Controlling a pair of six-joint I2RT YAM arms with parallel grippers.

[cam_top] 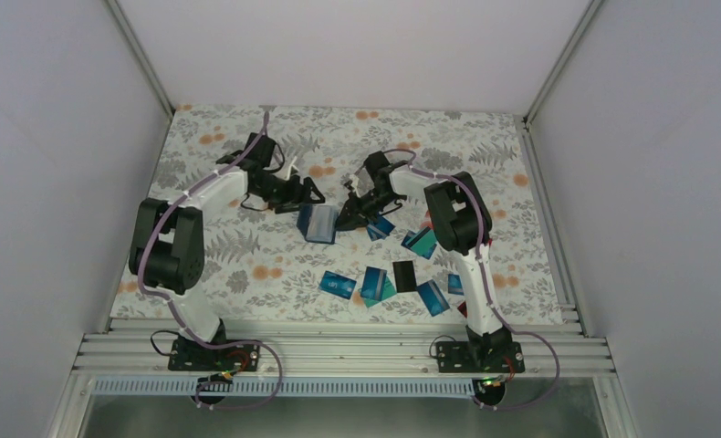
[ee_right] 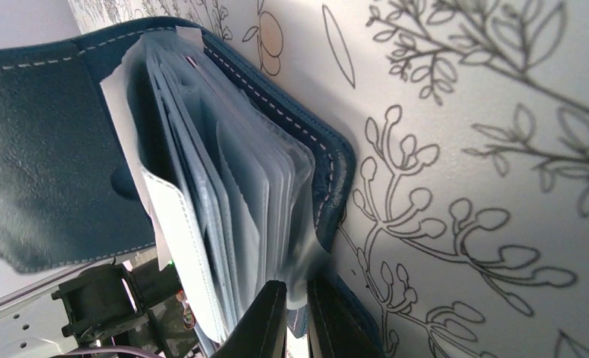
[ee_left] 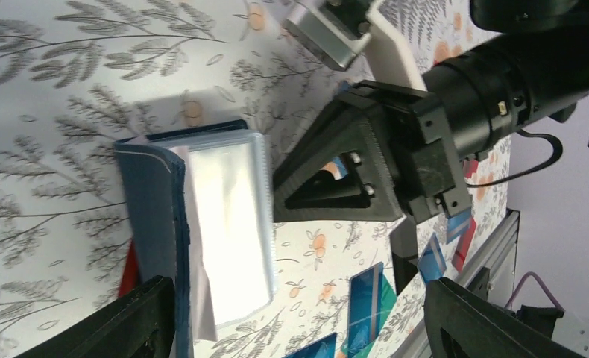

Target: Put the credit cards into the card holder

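The card holder (cam_top: pixel 318 222), a navy wallet, lies open mid-table with its clear sleeves fanned out (ee_right: pixel 224 194). My right gripper (ee_right: pixel 297 313) is shut on the edge of one clear sleeve, at the holder's right side (cam_top: pixel 348 219). My left gripper (ee_left: pixel 299 328) hangs open just left of and over the holder (ee_left: pixel 202 224), holding nothing. Its left finger (ee_left: pixel 127 321) is over the navy cover. Several credit cards, blue and teal (cam_top: pixel 337 285) (ee_left: pixel 366 298) and one black (cam_top: pixel 403 276), lie flat on the near right of the cloth.
A floral cloth (cam_top: pixel 211 265) covers the table, with white walls on three sides. An aluminium rail (cam_top: pixel 339 342) runs along the near edge by both arm bases. More cards (cam_top: pixel 421 243) lie beside the right arm's forearm.
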